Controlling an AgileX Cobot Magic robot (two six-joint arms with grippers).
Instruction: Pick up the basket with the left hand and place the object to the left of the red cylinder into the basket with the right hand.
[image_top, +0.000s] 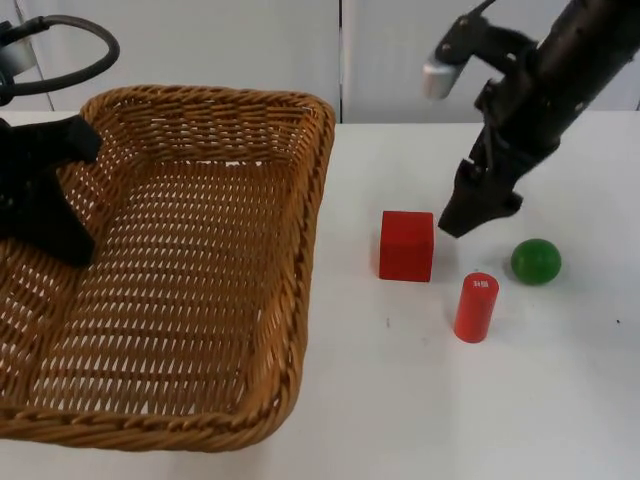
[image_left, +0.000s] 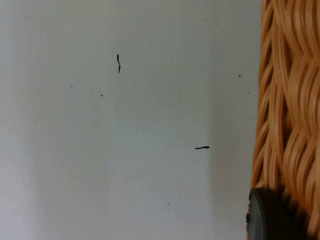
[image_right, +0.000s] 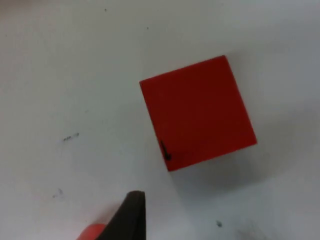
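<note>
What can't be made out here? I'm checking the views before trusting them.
- Wicker basket: left rim cut by the top view's edge.
- Left gripper: its grip on the basket isn't discernible.
- Right gripper: finger spacing unclear above the red cube.
- Red cylinder: label too small.

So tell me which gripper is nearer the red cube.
Right. The right gripper hangs just beside the red cube, on its far right side. The left gripper is across the table, at the basket.
</note>
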